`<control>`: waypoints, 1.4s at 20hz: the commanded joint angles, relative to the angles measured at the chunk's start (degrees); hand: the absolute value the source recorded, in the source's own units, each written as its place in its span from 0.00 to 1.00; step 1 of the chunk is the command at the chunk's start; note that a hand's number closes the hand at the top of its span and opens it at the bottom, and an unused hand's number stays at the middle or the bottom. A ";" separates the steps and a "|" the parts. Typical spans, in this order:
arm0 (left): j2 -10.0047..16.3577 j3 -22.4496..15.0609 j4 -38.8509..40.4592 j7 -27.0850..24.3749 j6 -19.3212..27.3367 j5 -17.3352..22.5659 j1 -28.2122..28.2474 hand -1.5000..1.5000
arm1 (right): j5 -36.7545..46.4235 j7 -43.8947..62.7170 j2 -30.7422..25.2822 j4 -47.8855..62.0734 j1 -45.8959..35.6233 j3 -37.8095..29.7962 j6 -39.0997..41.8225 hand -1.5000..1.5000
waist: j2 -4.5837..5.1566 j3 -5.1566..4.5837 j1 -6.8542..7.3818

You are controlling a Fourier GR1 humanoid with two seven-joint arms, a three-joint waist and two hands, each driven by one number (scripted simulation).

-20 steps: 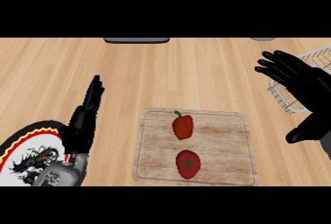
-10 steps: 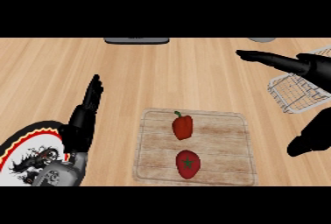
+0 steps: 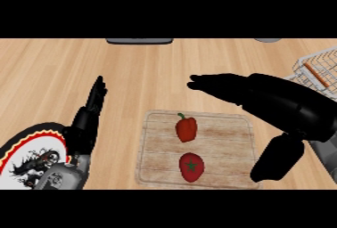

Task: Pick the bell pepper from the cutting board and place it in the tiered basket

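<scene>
At nine o'clock we see our black left hand resting, fingers straight and pressed together, above a round patterned plate. The glossy red bell pepper lies on the pale wooden cutting board at centre, with a red tomato at its six o'clock. At three o'clock our black right hand hangs empty, fingers together, and the wire tiered basket sits at two o'clock.

The red bell pepper is lying on the cutting board, just below the fingers of the right hand; the tiered basket is standing to their right.
</scene>
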 commanded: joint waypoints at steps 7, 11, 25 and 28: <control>-2.19 1.35 0.25 -0.78 -1.14 -2.89 1.17 0.50 | 1.24 13.74 8.59 -0.13 -4.02 2.04 7.66 0.00 | 0.15 0.04 0.08; -2.02 3.29 0.49 -0.05 -2.98 -2.20 -0.72 0.50 | 1.21 19.76 9.08 -3.64 -2.13 2.81 9.55 0.00 | 0.08 0.05 -0.26; -4.53 3.81 -1.75 2.14 -4.00 -5.48 1.00 0.50 | 15.85 13.69 11.40 0.53 0.53 2.74 15.82 0.00 | 0.13 0.08 0.09; -4.50 6.90 2.42 -2.51 -6.26 -4.09 0.79 0.50 | 18.95 10.38 12.07 -0.91 2.32 2.01 17.08 0.00 | 0.16 0.07 -0.04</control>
